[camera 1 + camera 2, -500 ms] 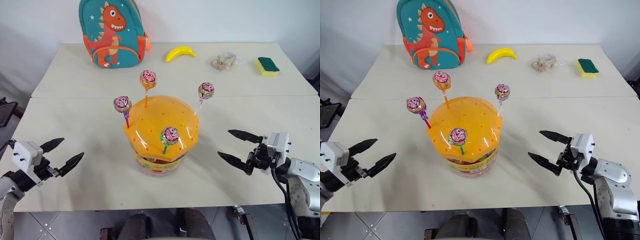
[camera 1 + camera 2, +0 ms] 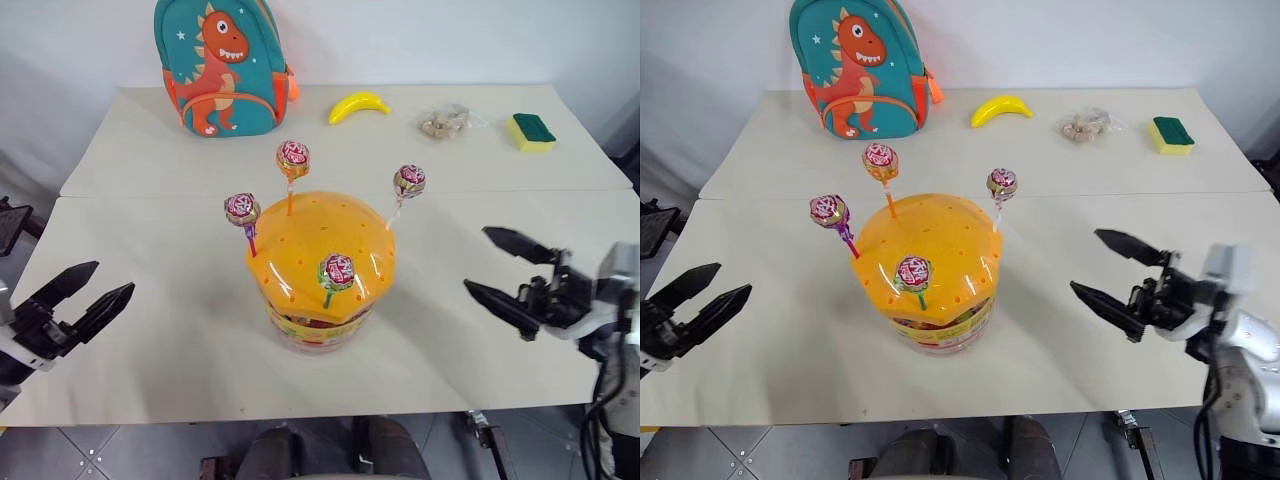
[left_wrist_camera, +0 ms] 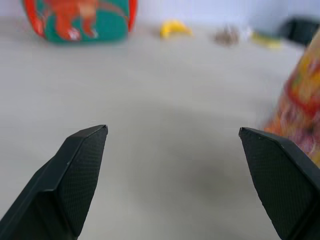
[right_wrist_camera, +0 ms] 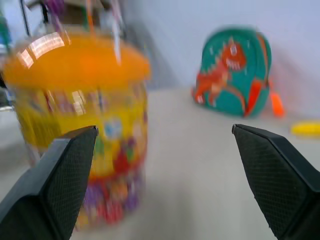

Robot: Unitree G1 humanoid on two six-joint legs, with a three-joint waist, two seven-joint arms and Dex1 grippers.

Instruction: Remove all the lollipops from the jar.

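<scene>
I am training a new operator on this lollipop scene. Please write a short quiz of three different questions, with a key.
1. How many lollipops stand in the jar lid?
2. True or false: the right tool holds a lollipop.
3. Which thing lies nearest the backpack? A) sponge B) banana C) snack bag

Key: 1. Four, on purple, orange, white and green sticks. 2. False: it is open and empty beside the jar, like the left tool. 3. B
</scene>
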